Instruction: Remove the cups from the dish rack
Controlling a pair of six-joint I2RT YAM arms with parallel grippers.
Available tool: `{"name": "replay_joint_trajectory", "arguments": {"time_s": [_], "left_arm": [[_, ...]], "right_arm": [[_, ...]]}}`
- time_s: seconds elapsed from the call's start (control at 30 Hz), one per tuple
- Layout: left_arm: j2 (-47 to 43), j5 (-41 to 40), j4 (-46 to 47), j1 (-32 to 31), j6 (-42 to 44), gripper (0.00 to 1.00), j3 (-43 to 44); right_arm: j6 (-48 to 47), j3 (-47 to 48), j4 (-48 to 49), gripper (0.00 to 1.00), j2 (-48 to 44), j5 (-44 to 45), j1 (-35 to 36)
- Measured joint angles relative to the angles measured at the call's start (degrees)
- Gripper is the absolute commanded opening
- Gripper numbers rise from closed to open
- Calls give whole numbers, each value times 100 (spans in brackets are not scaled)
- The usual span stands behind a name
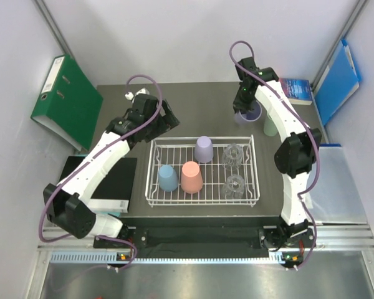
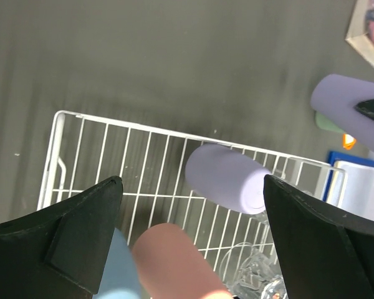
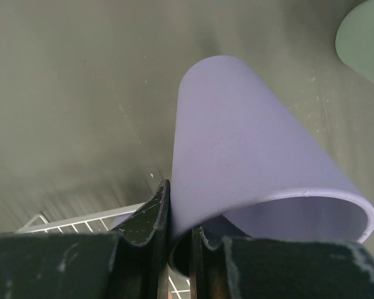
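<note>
The white wire dish rack (image 1: 154, 180) holds an upside-down lilac cup (image 1: 204, 149), a blue cup (image 1: 167, 178), a salmon pink cup (image 1: 191, 177) and two clear faceted glasses (image 1: 234, 154) (image 1: 235, 185). My right gripper (image 1: 246, 107) is shut on the rim of a second lilac cup (image 3: 249, 156), mouth up, behind the rack's far right corner. A green cup (image 1: 270, 126) stands on the table beside it. My left gripper (image 1: 165, 118) is open and empty above the rack's far left side; its view shows the rack (image 2: 68, 143), lilac cup (image 2: 227, 179) and pink cup (image 2: 174, 258) below.
A green binder (image 1: 65, 103) leans at the far left, a blue folder (image 1: 336, 81) at the far right. A book (image 1: 297, 90) lies at the table's back right. A black pad (image 1: 112, 180) lies left of the rack.
</note>
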Motion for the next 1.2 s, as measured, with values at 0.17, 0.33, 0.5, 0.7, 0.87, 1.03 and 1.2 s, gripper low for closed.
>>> {"name": "replay_joint_trajectory", "arguments": {"time_s": [0.17, 0.33, 0.5, 0.7, 0.87, 1.03, 1.2], "left_arm": [[125, -13, -103, 0, 87, 99, -2], [234, -20, -168, 0, 98, 99, 0], [358, -35, -240, 0, 98, 99, 0], [407, -37, -326, 0, 96, 99, 0], [407, -37, -326, 0, 94, 99, 0], [409, -35, -321, 0, 92, 99, 0], [424, -33, -310, 0, 90, 99, 0]], "right_arm": [[35, -26, -20, 0, 0, -11, -22], [35, -70, -20, 0, 105, -9, -98], [15, -70, -24, 0, 481, -9, -197], [-94, -68, -22, 16, 922, -11, -275], [-208, -57, 90, 39, 944, -11, -297], [-278, -57, 240, 53, 940, -11, -297], [-295, -61, 444, 64, 752, -15, -293]]}}
